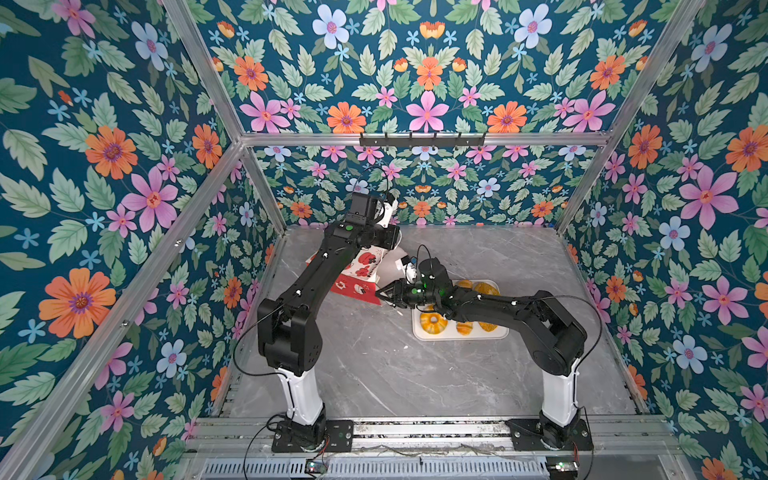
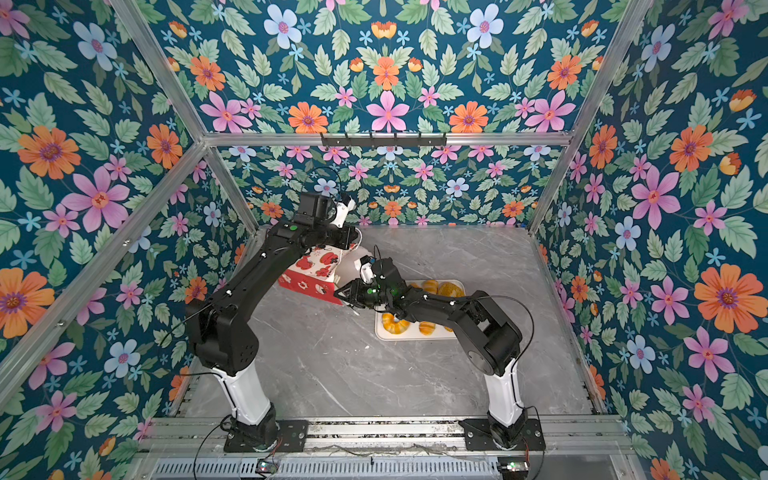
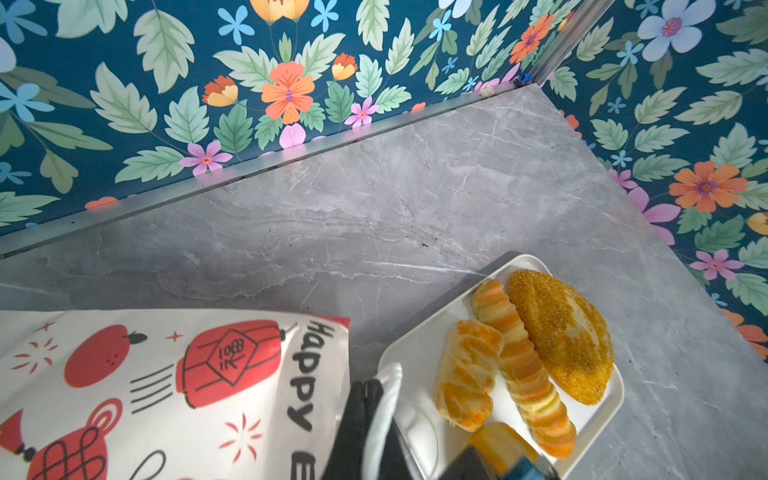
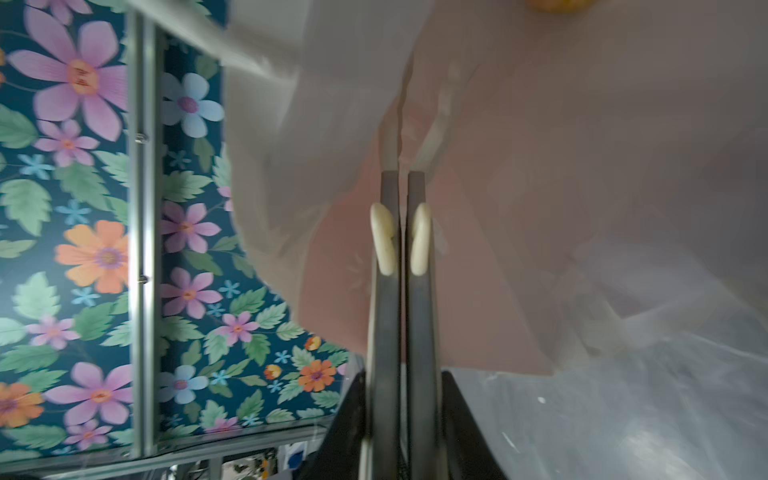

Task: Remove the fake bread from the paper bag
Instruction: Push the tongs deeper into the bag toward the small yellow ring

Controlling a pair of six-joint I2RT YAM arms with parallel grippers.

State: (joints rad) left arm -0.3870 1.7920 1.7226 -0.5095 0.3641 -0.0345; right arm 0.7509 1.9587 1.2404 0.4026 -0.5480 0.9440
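Your right fingers (image 4: 392, 183) were partly open. They were reaching in at the bag's mouth, and the white inside filled most of the right wrist view. In both top views those fingers (image 1: 384, 293) reached across the middle to the lower corner of the mouth, just beside the tray (image 1: 457, 337).

Your left fingers (image 3: 359, 415) were closed. A white cord handle (image 3: 384, 399) curved right against them in the left wrist view, but I could not tell whether it was pinched. In both top views the left arm hid those fingers, which were above the bag's upper edge.

The bag (image 1: 357, 282) lay tipped on its side on the grey surface (image 1: 374, 374). It was left of the tray, with its mouth turned toward the tray and its red face toward you. Its white printed face (image 3: 166, 374) showed in the left wrist view, near the tray rim (image 3: 415, 345) but apart from it.

Some of the bread was out on the tray, but a piece was still in the bag. The seeded loaf (image 3: 561, 332), ridged loaf (image 3: 523, 365) and pastry (image 3: 467, 374) lay side by side, touching. The ring bun (image 1: 433, 322) sat at the tray's near left corner, partly under your right arm. One more orange piece (image 3: 498, 444) showed at the edge of the left wrist view, too hidden to name.
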